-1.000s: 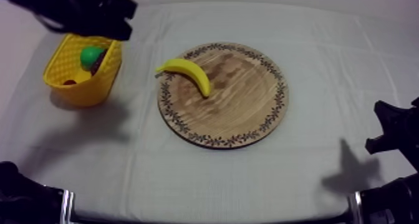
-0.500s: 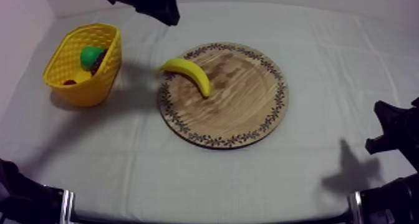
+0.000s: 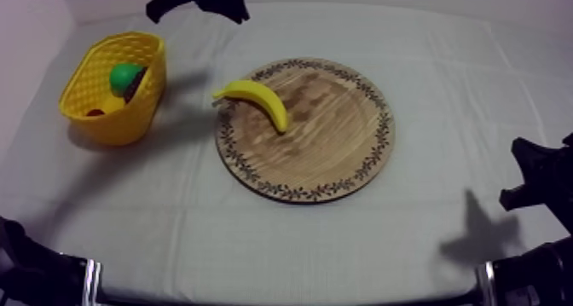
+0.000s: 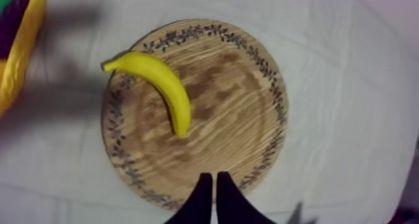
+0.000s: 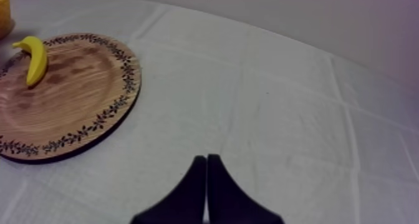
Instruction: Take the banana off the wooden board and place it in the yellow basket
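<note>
Top view puts the wooden board [image 3: 341, 156] mid-table, with the yellow basket [image 3: 85, 79] apart from it at its nine o'clock. The banana [image 3: 258, 101] lies at the board's ten o'clock, its stem tip poking over the patterned rim. I'd worry about that smooth, curved skin. An off-centre pinch could spin it or nudge it off the board, and descending with unopened fingers would just shove it. The left gripper [image 4: 215, 198] hangs off the board's eleven o'clock, fingers pressed together, holding and touching nothing. The right gripper [image 5: 206, 189], out at four o'clock, is likewise closed and empty.
</note>
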Tool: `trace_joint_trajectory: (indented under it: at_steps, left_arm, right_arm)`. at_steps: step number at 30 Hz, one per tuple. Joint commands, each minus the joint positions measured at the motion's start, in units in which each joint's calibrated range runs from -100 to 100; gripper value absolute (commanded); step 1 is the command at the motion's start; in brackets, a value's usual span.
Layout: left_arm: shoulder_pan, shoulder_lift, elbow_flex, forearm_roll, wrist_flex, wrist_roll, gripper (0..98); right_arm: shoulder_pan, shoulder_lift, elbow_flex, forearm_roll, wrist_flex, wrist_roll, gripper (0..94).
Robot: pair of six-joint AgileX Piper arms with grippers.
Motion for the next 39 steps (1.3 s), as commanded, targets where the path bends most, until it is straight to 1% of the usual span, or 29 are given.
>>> trace_joint_trajectory:
  at_steps: [1, 8, 10, 12, 13, 15, 16, 19, 22, 25, 28, 31, 35, 39]
  left_arm:
    - [-0.02, -0.17, -0.25, -0.27, 0.13, 10.57, 0.0]
    - [0.26, -0.31, -0.35, -0.56, 3.61, 20.79, 0.0]
    - [0.4, -0.29, -0.12, -0.58, 4.35, 22.57, 0.1]
    - [0.47, -0.23, 0.16, -0.51, 4.85, 23.69, 0.9]
    - [0.49, -0.21, 0.31, -0.45, 5.01, 23.99, 2.8]
    - [0.51, -0.18, 0.48, -0.36, 5.19, 23.72, 9.3]
    - [0.52, -0.17, 0.49, -0.26, 5.25, 23.03, 14.3]
    - [0.49, -0.08, 0.39, 0.32, 5.33, 21.1, 32.8]
    - [0.43, -0.01, 0.06, 0.85, 5.36, 20.56, 47.5]
    - [0.4, 0.08, -0.18, 1.33, 5.37, 20.86, 57.9]
    - [0.4, 0.34, -0.52, 1.76, 5.37, 21.48, 65.3]
    - [0.44, 0.88, -0.92, 1.95, 5.33, 22.03, 70.7]
    - [0.2, 2.31, -0.61, 2.09, 4.45, 22.19, 74.1]
    - [-0.45, 4.75, 1.68, 2.86, 0.43, 20.91, 75.3]
  right_arm:
    - [-0.02, 0.0, 0.05, -0.02, -0.03, 0.0, 0.3]
    - [-0.02, 0.0, 0.05, -0.02, -0.03, 0.0, 0.3]
    - [-0.02, 0.0, 0.05, -0.02, -0.03, 0.0, 0.3]
    - [-0.02, 0.0, 0.05, -0.02, -0.03, 0.0, 0.3]
    - [-0.02, 0.0, 0.05, -0.02, -0.03, 0.0, 0.3]
    - [-0.02, 0.0, 0.05, -0.02, -0.03, 0.01, 0.3]
    - [-0.02, 0.0, 0.05, -0.02, -0.03, 0.02, 0.3]
    - [-0.02, 0.0, 0.05, -0.02, -0.03, 0.04, 0.3]
    - [-0.02, 0.0, 0.05, -0.02, -0.03, 0.04, 0.3]
    - [-0.02, 0.0, 0.05, -0.02, -0.03, 0.04, 0.3]
    - [-0.02, 0.0, 0.05, -0.02, -0.03, 0.04, 0.3]
    - [-0.02, 0.0, 0.05, -0.02, -0.03, 0.04, 0.3]
    - [-0.02, 0.0, 0.05, -0.02, -0.03, 0.04, 0.3]
    - [-0.02, 0.0, 0.05, -0.02, -0.03, 0.04, 0.3]
